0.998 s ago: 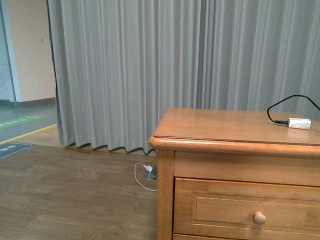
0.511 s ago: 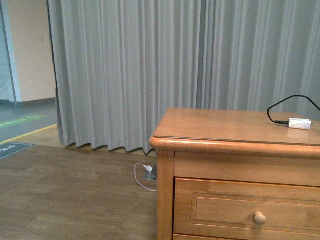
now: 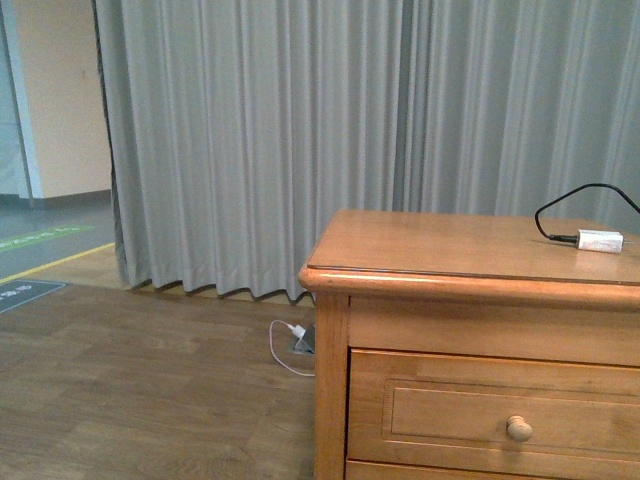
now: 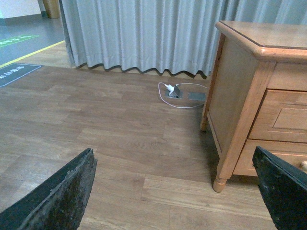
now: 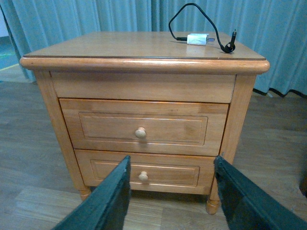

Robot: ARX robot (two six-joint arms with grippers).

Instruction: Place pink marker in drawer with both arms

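The pink marker is not in view in any frame. The wooden cabinet [image 3: 440, 250] stands at the right of the front view, its top drawer [image 3: 500, 415] shut, with a round knob [image 3: 519, 429]. The right wrist view faces the cabinet front: top drawer [image 5: 144, 127] and lower drawer [image 5: 144, 172], both shut. My right gripper [image 5: 171, 201] is open and empty, low in front of the lower drawer. My left gripper [image 4: 175, 191] is open and empty above the wood floor, left of the cabinet [image 4: 259, 96]. Neither arm shows in the front view.
A white adapter [image 3: 599, 240] with a black cable lies on the cabinet top; it also shows in the right wrist view [image 5: 198, 39]. A grey curtain [image 3: 300, 140] hangs behind. A white cable and floor socket [image 3: 300, 340] lie beside the cabinet's left foot.
The front view has shifted slightly: the cabinet top sits a little higher in frame and the drawer knob does too. Nothing on the cabinet has moved.
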